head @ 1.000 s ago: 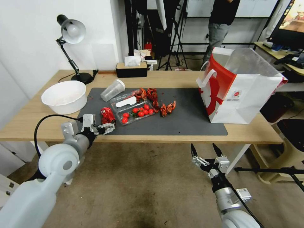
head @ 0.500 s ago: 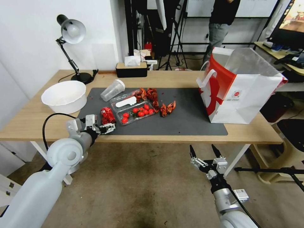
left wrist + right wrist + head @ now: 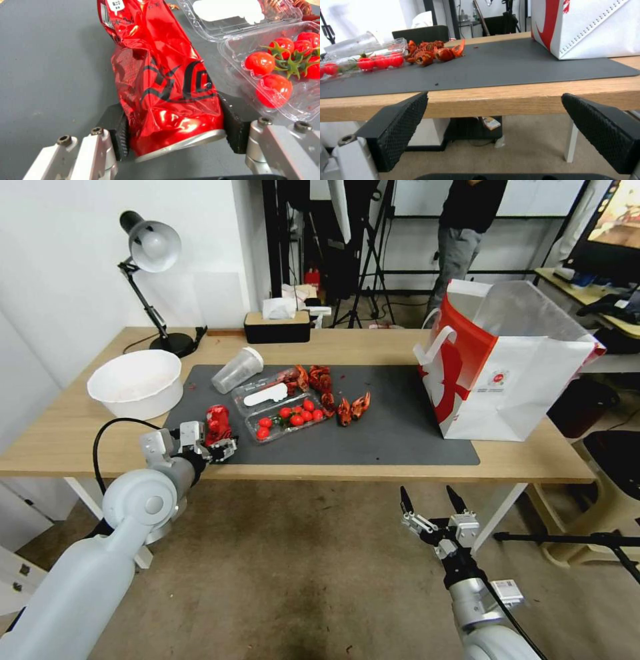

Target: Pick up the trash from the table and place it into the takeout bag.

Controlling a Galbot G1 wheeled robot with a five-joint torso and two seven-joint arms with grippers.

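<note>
Crumpled red metal, the crushed drink can (image 3: 166,82) sits clamped between the black pads (image 3: 120,135) of the left hand (image 3: 217,441), near the front left edge of the dark grey mat (image 3: 393,427) on the long light-wood desk (image 3: 60,443). Just beside it lies a clear plastic clamshell box (image 3: 283,410) of cherry tomatoes. Farther right stands the large white-and-red paper takeout bag (image 3: 507,373), open-topped. Below the desk's front edge, the right hand (image 3: 430,507) hangs with its fingers spread wide, holding nothing.
</note>
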